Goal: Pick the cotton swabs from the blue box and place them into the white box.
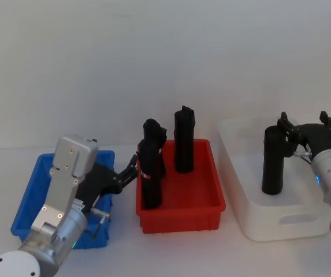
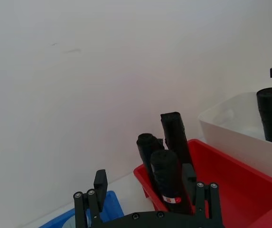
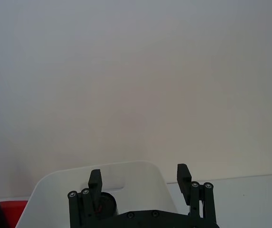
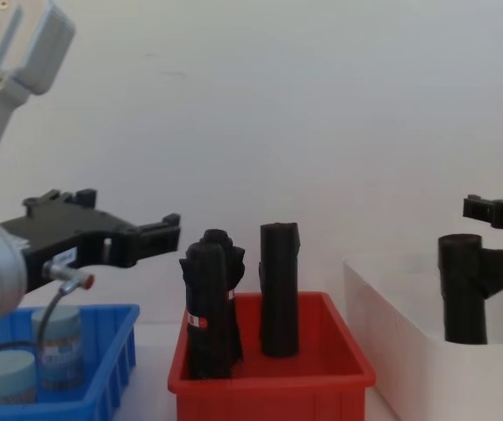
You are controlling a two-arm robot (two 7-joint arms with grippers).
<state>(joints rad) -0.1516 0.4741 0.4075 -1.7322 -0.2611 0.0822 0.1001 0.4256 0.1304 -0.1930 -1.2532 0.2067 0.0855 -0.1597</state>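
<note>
1. The left gripper (image 4: 170,228) was held spread and empty above the blue box (image 4: 102,386), with its fingertips pointed toward the red bin (image 4: 269,377).
2. The cotton swabs (image 4: 58,346) were seen upright in the blue box, below that gripper.
3. The right gripper (image 3: 138,175) was held spread over the white box (image 1: 257,222), just above a black roll (image 1: 273,161) stood inside it.
4. Three more black rolls (image 1: 182,138) were stood in the red bin.

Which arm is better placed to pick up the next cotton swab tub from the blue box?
Left. The left pincer, open, hangs by the blue box holding the cotton swabs; the right pincer is at the white box, beyond the red bin.
</note>
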